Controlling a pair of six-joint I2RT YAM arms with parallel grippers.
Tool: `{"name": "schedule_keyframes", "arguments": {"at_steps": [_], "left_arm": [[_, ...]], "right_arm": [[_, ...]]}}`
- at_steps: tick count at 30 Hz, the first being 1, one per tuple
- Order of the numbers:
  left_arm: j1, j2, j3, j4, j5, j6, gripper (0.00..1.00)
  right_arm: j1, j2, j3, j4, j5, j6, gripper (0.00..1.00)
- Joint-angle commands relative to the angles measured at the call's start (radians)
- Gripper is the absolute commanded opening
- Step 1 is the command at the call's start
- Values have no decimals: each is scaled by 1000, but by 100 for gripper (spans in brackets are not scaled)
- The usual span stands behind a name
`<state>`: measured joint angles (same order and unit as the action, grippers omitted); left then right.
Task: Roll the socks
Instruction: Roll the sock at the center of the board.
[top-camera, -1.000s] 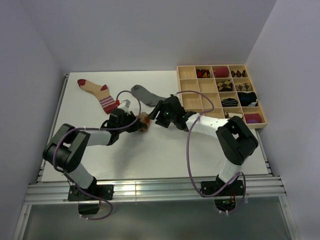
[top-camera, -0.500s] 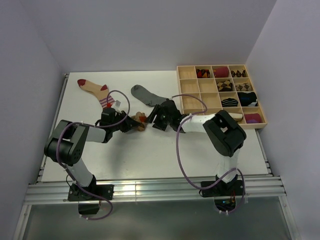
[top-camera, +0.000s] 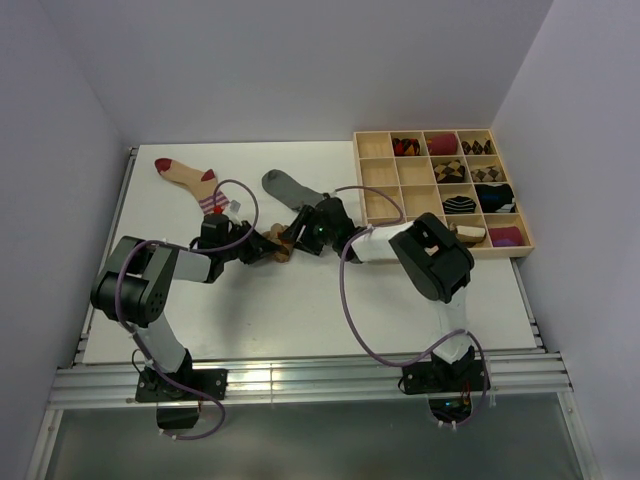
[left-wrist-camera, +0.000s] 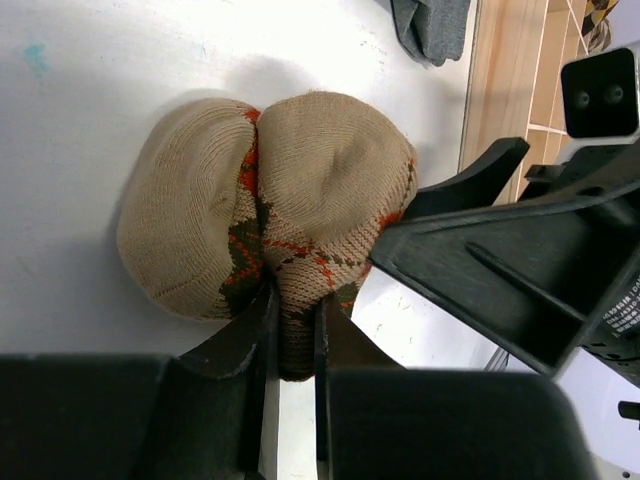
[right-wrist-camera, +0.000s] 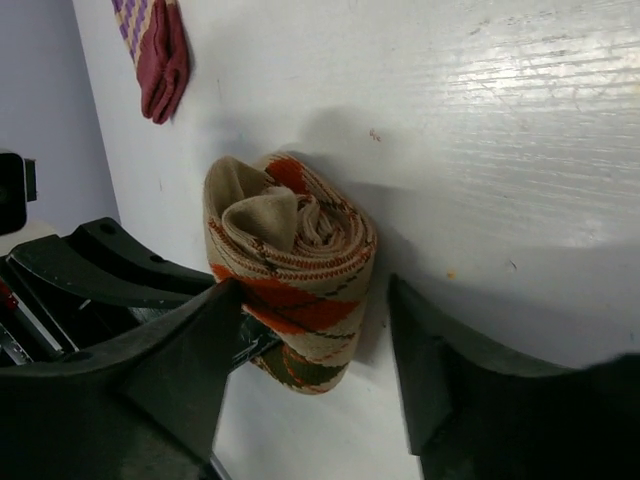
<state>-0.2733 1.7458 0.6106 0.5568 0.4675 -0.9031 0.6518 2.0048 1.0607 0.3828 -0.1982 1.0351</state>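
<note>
Leftward the right gripper (top-camera: 301, 231) has slid, up to the rolled argyle sock (top-camera: 284, 241) at the middle of the table (top-camera: 300, 310). Its jaws gape either side of it, gripping nothing. The left gripper (left-wrist-camera: 292, 300) pinches a fold of the roll between nearly closed fingers. The grey sock (top-camera: 290, 188) lies toward the far edge, the beige sock (top-camera: 190, 178) near the far-left corner.
</note>
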Motion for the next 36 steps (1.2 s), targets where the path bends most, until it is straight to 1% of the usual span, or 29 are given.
{"name": "schedule_keyframes", "arguments": {"at_steps": [1,3,4,5,6,7,8,9,11,12,15,16,17,19,20,21,22,23,24,27,29,30,32,33,36], "left_arm": [[5,60,-18,-169,-81,73,15],[3,55,-26,-160,-76,76,15],[2,49,-28,-158,-78,79,15],[0,43,-29,-158,-81,89,15],[-3,38,-31,-159,-85,93,15],[-10,32,-31,-162,-102,99,15],[-17,18,-29,-178,-116,108,16],[-24,6,-31,-187,-130,115,18],[-47,-46,-38,-211,-184,127,24],[-55,-67,-41,-222,-208,132,32],[-92,-179,-57,-261,-318,174,44],[-118,-242,-60,-274,-351,190,45],[-133,-274,-69,-282,-422,219,46],[-185,-363,-78,-293,-463,277,52],[-207,-388,-83,-294,-549,299,54],[-255,-411,-84,-296,-590,320,57],[-282,-446,-87,-293,-616,367,59],[-303,-459,-89,-290,-663,389,60],[-343,-468,-91,-281,-684,406,60],[-407,-476,-92,-258,-730,464,63],[-446,-454,-80,-245,-765,507,63],[-484,-428,-71,-247,-811,521,63],[-523,-398,-45,-239,-855,561,64],[-552,-366,-26,-235,-868,591,63],[-592,-321,-2,-207,-891,641,63]], "right_arm": [[-7,38,50,34,-12,-10,64],[-7,54,50,44,-20,-6,52],[-7,58,45,50,-26,5,42],[-9,61,39,70,-35,8,35],[-9,61,30,77,-40,9,25],[-9,60,30,71,-41,5,9],[-9,51,30,55,-40,-1,2],[-9,43,22,48,-37,-7,0],[-9,11,15,15,-21,-30,0],[-11,0,7,1,-17,-50,0],[-11,-41,7,-82,8,-75,0],[-9,-57,7,-119,13,-81,0],[-9,-66,5,-137,16,-83,0],[-9,-87,-1,-183,23,-81,0],[-9,-95,-4,-196,28,-81,0],[-9,-101,-5,-208,32,-83,0],[-9,-109,-5,-235,34,-83,0],[-7,-113,-5,-248,33,-86,0],[-7,-118,-5,-255,33,-89,0],[-7,-133,-8,-297,33,-90,0],[-7,-138,-4,-315,29,-92,0],[-7,-138,-1,-332,28,-92,0],[-7,-140,5,-344,22,-93,0],[-6,-141,5,-352,20,-92,0],[-4,-143,8,-361,8,-92,0]]}}
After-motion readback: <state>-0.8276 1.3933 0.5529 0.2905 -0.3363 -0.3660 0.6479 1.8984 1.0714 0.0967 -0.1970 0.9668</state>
